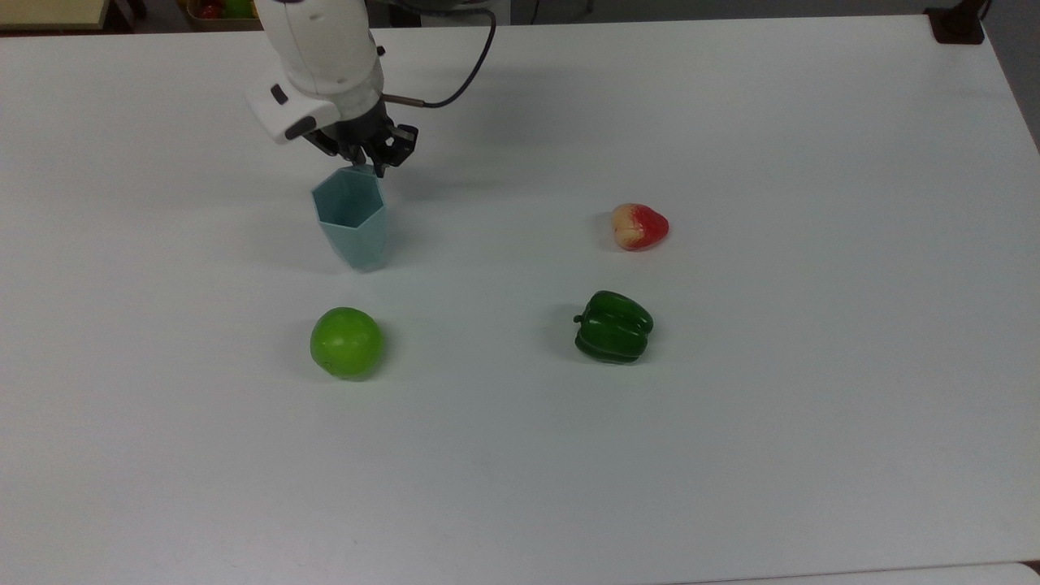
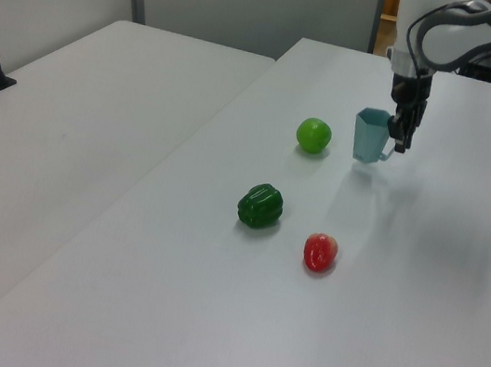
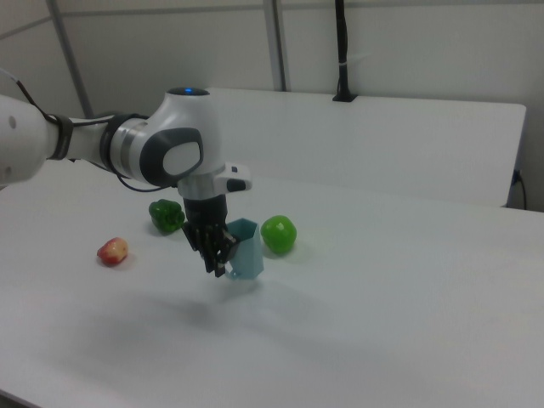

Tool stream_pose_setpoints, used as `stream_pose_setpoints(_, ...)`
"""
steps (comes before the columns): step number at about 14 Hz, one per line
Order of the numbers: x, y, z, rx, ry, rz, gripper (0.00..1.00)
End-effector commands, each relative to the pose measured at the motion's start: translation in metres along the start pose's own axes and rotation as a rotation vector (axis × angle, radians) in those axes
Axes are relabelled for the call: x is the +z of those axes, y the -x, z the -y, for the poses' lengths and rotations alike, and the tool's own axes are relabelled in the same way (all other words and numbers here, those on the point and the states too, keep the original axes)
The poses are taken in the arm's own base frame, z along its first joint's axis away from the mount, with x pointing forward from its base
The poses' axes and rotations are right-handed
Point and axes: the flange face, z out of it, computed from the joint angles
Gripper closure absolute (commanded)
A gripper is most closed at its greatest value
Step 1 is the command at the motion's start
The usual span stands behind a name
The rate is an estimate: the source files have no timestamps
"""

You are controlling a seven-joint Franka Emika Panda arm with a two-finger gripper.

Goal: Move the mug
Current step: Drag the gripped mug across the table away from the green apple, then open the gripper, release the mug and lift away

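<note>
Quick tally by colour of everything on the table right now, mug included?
Green: 2, the green apple and the green bell pepper
Red: 1, the red-and-cream fruit
Pale blue-green: 1, the mug, held by the hand
Total: 4

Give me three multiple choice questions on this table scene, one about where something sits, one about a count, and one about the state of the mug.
1. In the top view, what lies nearest below the mug?
A. green apple
B. green pepper
C. red fruit

2. How many pieces of produce are on the table?
A. two
B. three
C. five

3. What is the mug's state?
A. lying on its side
B. upside down
C. upright, held at the handle side by the pincer

Key:
1 A, the green apple sits just below it, the green pepper and red fruit far off at the top view's right.
2 B, apple, pepper, red fruit.
3 C, open rim up, pincer closed on its handle side.
</note>
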Motion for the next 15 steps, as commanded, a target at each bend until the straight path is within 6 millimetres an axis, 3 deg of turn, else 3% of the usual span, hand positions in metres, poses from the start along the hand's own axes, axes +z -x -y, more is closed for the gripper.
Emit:
stream_pose_setpoints(1,-0.034,0.003,-0.016,0.039,-0.002,-0.061,0.95)
stream_pose_setpoints(4,-0.054,-0.009,-0.056,0.104,0.0,-0.104,0.95)
stream_pose_setpoints(5,-0.057,-0.009,-0.079,0.131,0.0,-0.114,0.95)
stream_pose_setpoints(7,-0.044,-0.008,-0.13,0.17,0.006,-0.103,0.95)
stream_pose_setpoints(11,-0.021,-0.028,-0.193,0.207,0.035,-0.084,0.95)
stream_pose_setpoints(13,-0.01,-0.027,-0.215,0.207,0.041,-0.083,0.95)
stream_pose_setpoints(15,0.006,-0.031,-0.22,0.207,0.047,-0.076,0.94)
